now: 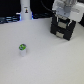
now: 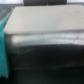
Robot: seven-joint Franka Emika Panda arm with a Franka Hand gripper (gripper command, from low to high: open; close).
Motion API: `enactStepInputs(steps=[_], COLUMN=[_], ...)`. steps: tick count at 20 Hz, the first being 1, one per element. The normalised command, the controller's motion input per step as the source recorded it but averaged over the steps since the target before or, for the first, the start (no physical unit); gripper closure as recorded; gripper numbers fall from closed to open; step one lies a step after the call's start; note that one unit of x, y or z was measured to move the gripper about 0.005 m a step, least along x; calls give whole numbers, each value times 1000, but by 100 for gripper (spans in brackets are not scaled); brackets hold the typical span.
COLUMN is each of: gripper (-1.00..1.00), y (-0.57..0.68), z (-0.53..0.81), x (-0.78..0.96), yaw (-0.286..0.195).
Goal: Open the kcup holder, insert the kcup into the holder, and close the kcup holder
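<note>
Kcup [image 1: 22, 49]: white body, green top. Kcup holder [image 1: 64, 29]: black with pale grey on its front. Gripper [image 1: 65, 14]: white and pale grey. Table [image 1: 45, 62]: plain white, no pattern. Robot arm's base: white, dark mark. Wrist view: blurred grey surface [image 2: 42, 22], teal strip [image 2: 3, 50].

The kcup holder [image 1: 63, 29] looks like matt black plastic; the table [image 1: 50, 60] is smooth, pale and matt.

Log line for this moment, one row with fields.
phase: at kcup holder | gripper: above holder front, jaw state unclear | kcup: upright on table, untouched | holder: not visibly open
</note>
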Motion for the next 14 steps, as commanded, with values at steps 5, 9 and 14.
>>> enactStepInputs(steps=[5, 9, 14], gripper=[100, 100, 100], y=[-39, -283, -327], z=[91, 303, 133], x=[225, 405, 533], yaw=[-9, -41, -36])
